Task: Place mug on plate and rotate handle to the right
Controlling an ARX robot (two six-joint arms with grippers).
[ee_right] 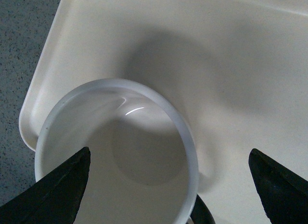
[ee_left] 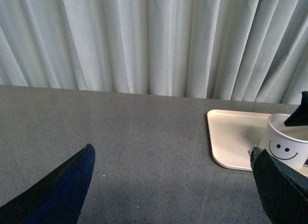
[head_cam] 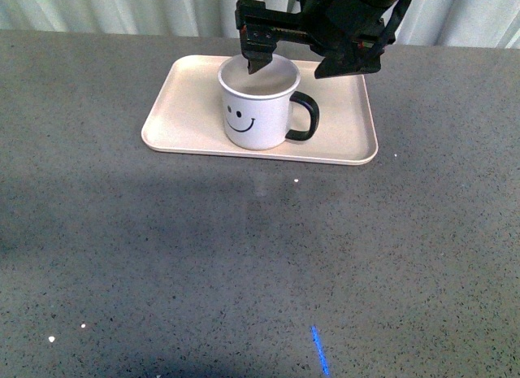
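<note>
- I see the mug (head_cam: pixel 256 114) standing upright on the plate (head_cam: pixel 187 110), roughly mid-plate, with its smiley face turned toward my front camera.
- The handle (head_cam: pixel 305 118) sticks out to the robot's right, over the plate's bare surface.
- The right jaws hang over the mug, spread wide and gripping nothing. One finger (head_cam: pixel 258 59) dips just inside the rim at the far side, and I cannot tell whether it touches the wall. The other (head_cam: pixel 337 65) sits out above the handle side.
- Through the right wrist camera I look down into the mug's white interior (ee_right: pixel 139 156). The two fingertips (ee_right: pixel 57 195) are far apart, and the plate (ee_right: pixel 231 55) lies beneath.
- The left jaws are open too. Their wrist camera shows two dark fingertips (ee_left: pixel 62 190) well apart, with only grey tabletop (ee_left: pixel 159 151) between them.
- In that same view the plate (ee_left: pixel 231 135) and mug (ee_left: pixel 286 149) lie well off to one side.
- The plate lies near the tabletop's far edge, in front of a pale curtain (ee_left: pixel 144 41).
</note>
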